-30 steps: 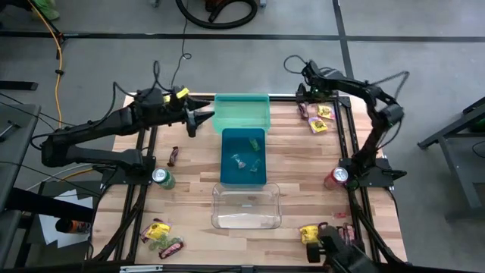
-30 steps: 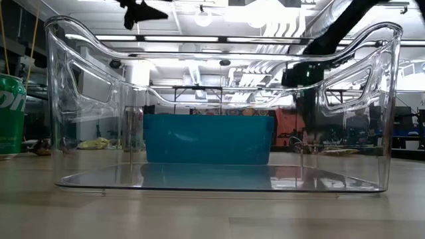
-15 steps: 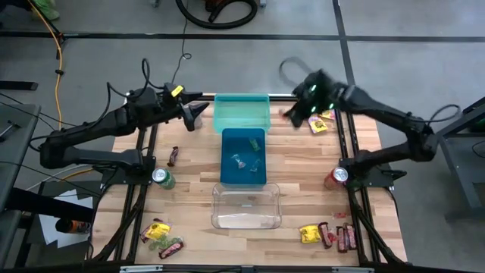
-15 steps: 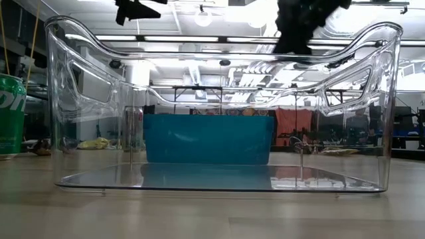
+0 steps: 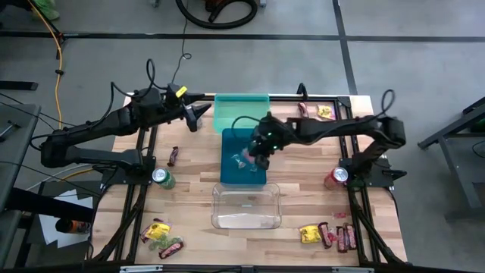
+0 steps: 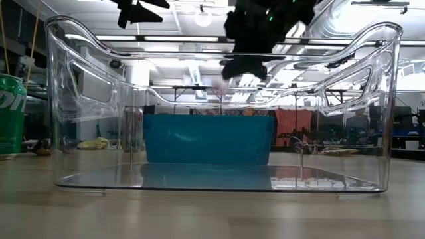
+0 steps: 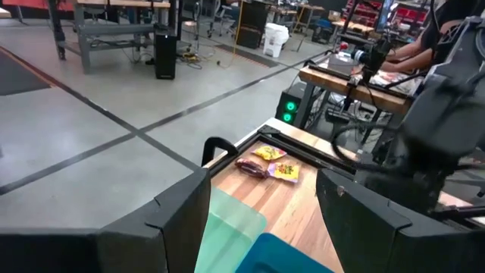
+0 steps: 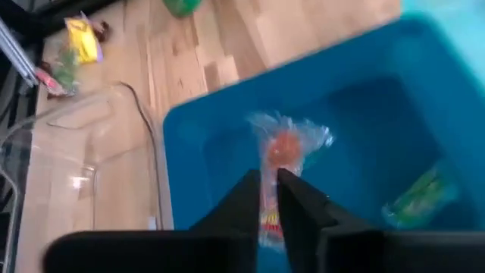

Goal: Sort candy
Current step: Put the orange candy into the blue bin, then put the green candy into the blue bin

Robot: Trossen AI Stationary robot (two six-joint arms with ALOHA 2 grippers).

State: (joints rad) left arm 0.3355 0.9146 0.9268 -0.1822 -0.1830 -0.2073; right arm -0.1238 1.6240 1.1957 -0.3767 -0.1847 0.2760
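My right gripper (image 5: 261, 152) hangs over the blue bin (image 5: 244, 176), shut on a small pink-and-yellow candy packet (image 8: 270, 212). In the bin lie a clear-wrapped sweet and a green packet (image 8: 415, 199). My left gripper (image 5: 201, 112) waits open in the air at the left side of the green bin (image 5: 242, 114). Other candy lies on the table in piles at the far right (image 5: 316, 111), near right (image 5: 326, 233) and near left (image 5: 159, 235). One dark bar (image 5: 173, 156) lies alone on the left. My right gripper pinches the candy packet (image 8: 270, 216) between its two fingers, coming from above and pointing down into the blue bin. Much of the packet shows beyond the fingertips. It is lifted clear of the bin floor.
A clear bin (image 5: 245, 206) stands near the table's front edge, just before the blue bin. A green can (image 5: 162, 178) stands at the left and a red can (image 5: 336, 177) at the right. Black frame rails run along both sides of the wooden table.
My right arm has swung from the candy pile at the table's far right corner toward the left and near side, and now hangs over the blue bin. The far right pile lies uncovered again.
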